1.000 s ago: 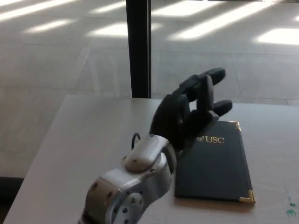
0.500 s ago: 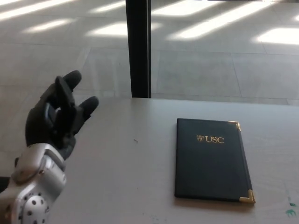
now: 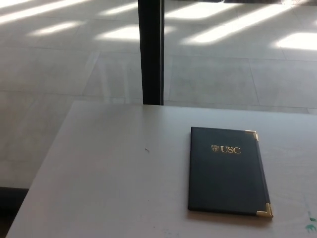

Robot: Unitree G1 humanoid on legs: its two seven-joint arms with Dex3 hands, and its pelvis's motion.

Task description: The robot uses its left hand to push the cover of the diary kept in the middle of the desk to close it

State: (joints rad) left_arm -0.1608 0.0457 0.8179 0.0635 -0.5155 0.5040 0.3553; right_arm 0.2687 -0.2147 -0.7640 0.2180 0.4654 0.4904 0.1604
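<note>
The diary [image 3: 228, 171] is a dark navy book with gold corner caps and gold "USC" lettering on its cover. It lies shut and flat on the pale desk [image 3: 109, 178], right of the middle, its spine toward the left. Neither of my hands shows in the head view.
A black vertical post [image 3: 151, 49] rises just behind the desk's far edge. Beyond it lies tiled floor with sunlit patches. A small green mark [image 3: 311, 227] sits at the desk's lower right. The desk's left edge runs diagonally down to the lower left corner.
My left hand has drawn back from the diary, moved left across the desk and dropped out of the picture. The camera has shifted slightly. The diary stays shut in the same place.
</note>
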